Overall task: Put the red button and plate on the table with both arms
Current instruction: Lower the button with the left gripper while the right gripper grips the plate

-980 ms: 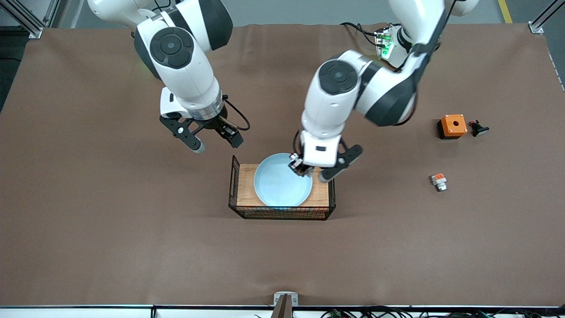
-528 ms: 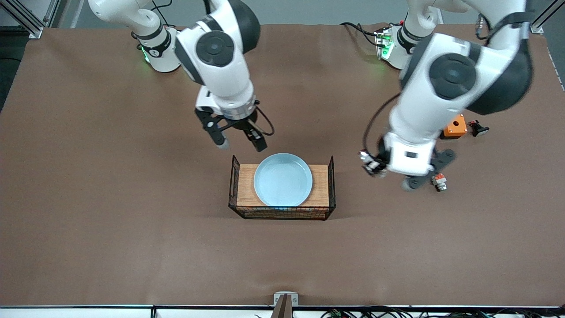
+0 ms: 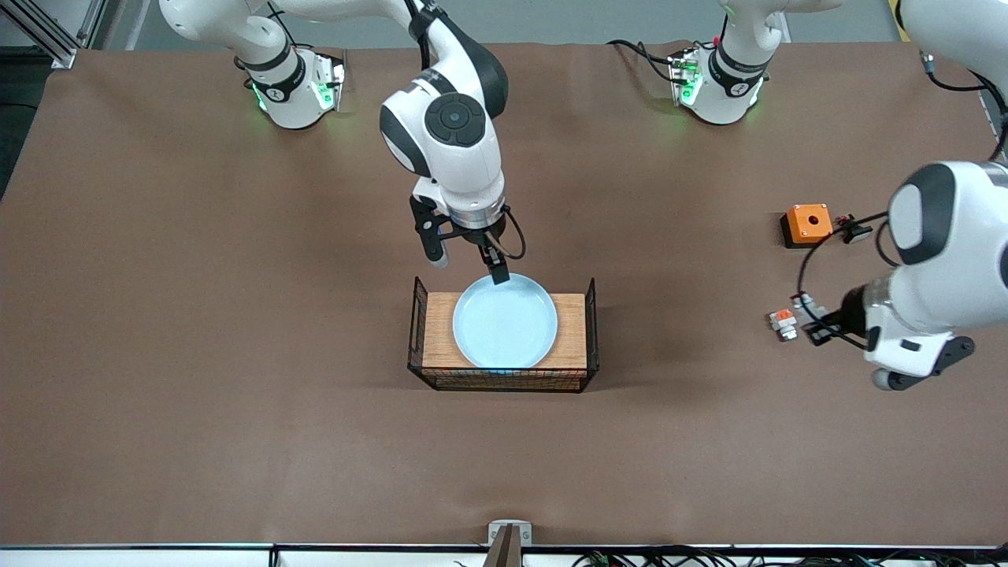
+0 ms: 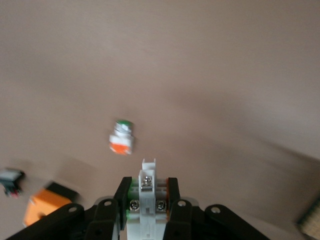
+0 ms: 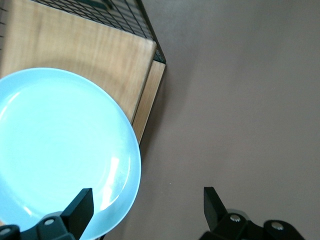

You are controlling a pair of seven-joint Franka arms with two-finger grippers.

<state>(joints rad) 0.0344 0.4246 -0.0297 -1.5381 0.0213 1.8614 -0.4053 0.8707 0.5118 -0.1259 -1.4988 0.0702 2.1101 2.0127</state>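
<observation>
left hand [image 4: 145, 205] blurred red button [image 4: 145, 200]

No legible text, labels, brand marks or numbers in any view. Nothing readable on the arms, the plate [image 3: 505, 321], the wooden tray [image 3: 574, 331], the orange box [image 3: 808, 224] or the small switch parts.
</observation>
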